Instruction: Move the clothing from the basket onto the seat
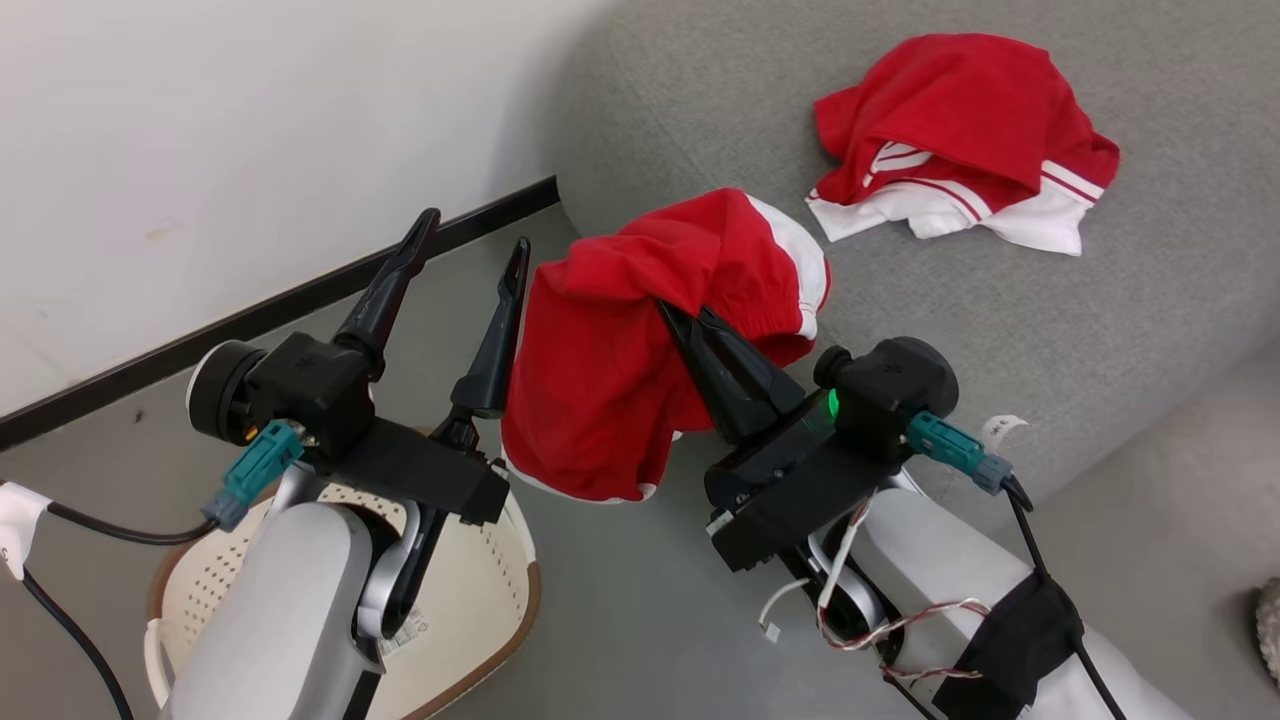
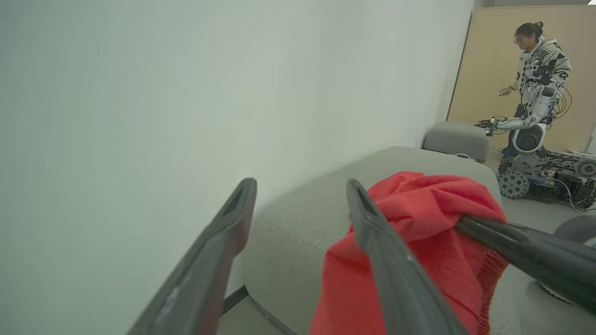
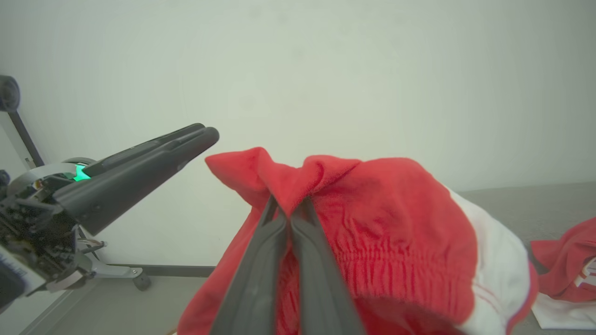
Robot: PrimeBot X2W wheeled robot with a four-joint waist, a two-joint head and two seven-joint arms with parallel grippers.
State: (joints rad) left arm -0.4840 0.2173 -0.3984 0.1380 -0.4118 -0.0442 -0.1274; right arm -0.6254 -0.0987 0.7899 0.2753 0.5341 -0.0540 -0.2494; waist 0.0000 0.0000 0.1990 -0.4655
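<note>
My right gripper (image 1: 672,312) is shut on a red garment (image 1: 640,350) with a white cuff, which hangs in the air over the floor at the grey seat's (image 1: 1050,300) rounded corner. The right wrist view has the two fingers pressed together on the red garment (image 3: 372,232). My left gripper (image 1: 472,232) is open and holds nothing, just left of the hanging cloth. A second red and white garment (image 1: 960,140) lies crumpled on the seat. The cream basket (image 1: 470,600) sits on the floor under my left arm, and its inside is mostly hidden.
A white wall with a black baseboard (image 1: 280,310) runs along the left. In the left wrist view a person (image 2: 535,70) stands far off beside another wheeled robot (image 2: 545,158). Cables (image 1: 60,590) trail at the lower left.
</note>
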